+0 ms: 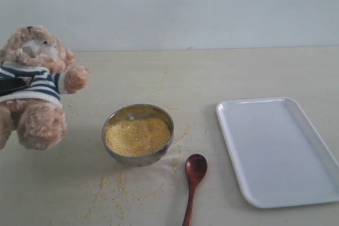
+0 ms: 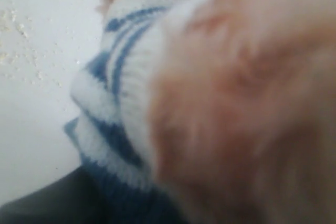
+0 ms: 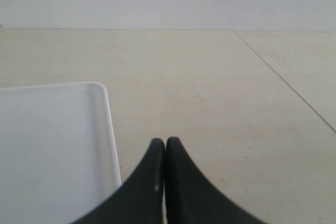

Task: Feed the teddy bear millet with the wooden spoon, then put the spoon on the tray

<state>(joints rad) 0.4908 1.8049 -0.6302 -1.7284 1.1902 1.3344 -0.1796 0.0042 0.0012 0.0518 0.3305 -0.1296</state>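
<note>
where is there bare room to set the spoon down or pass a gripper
The tray is bare throughout. Open table runs behind the bowl and tray. Tight spots: the gap between bowl and tray, where the wooden spoon lies, and the left, filled by the teddy bear.

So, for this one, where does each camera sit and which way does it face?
Exterior: off the arms, facing across the table to the wall, on the teddy bear, millet, wooden spoon and tray; only a dark part at the bear's chest shows.
Left wrist: tight against the bear's striped shirt, blurred; a dark edge shows.
Right wrist: low over the table beside the tray's corner; right gripper shut, empty.
Shared: tray in exterior and right wrist; bear in exterior and left wrist.
</note>
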